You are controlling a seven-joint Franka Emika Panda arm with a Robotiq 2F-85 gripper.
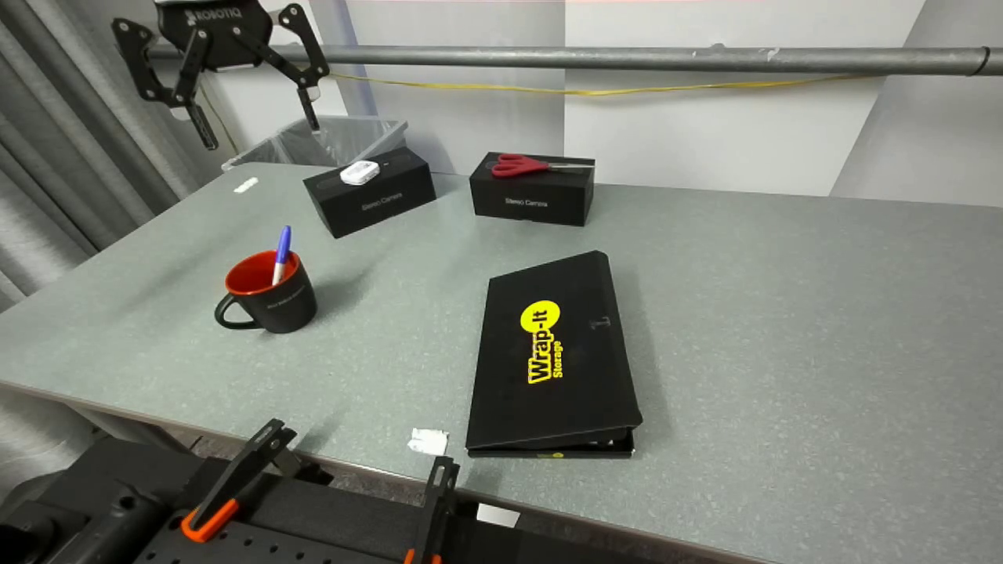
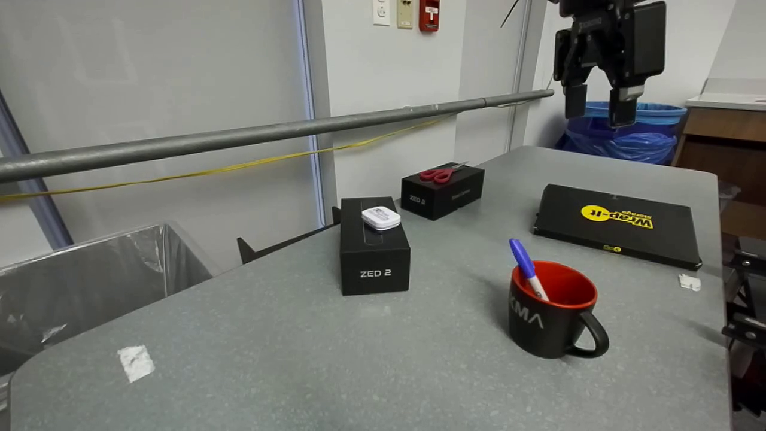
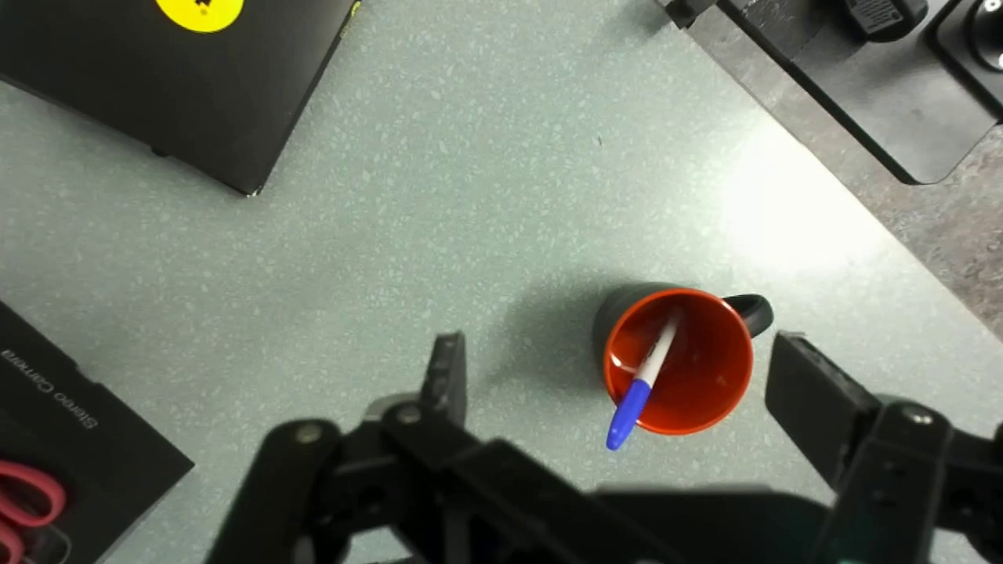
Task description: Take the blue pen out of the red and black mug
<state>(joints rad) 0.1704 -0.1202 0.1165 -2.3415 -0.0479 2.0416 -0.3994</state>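
- We take sides from an exterior view, where the pincer (image 1: 261,135) hangs at the left, well above the bench (image 1: 783,329).
- We read the pincer as released: its two fingers stand widely spread.
- We locate the blue-capped marker pen (image 1: 282,254) inside the black mug (image 1: 286,309), whose interior is red. White barrel down, blue cap up, the pen leans over the rim.
- We note the mug upright at the left of the bench, handle pointing left. In the wrist view, it appears between the spread fingers.
- Farther back than the mug, we identify a ZED 2 stereo camera box (image 1: 376,196) carrying a small white case (image 1: 360,173).
- To its right, apart from it, another ZED 2 box (image 1: 533,201) carries red-handled scissors (image 1: 536,165).
- Right of the mug and nearer than both boxes, we record a black Wrap-It Storage box (image 1: 580,392) lying flat, its lid slightly raised at the near right corner.
- Just left of that box, close to the bench's near edge, lies a white scrap (image 1: 429,441).
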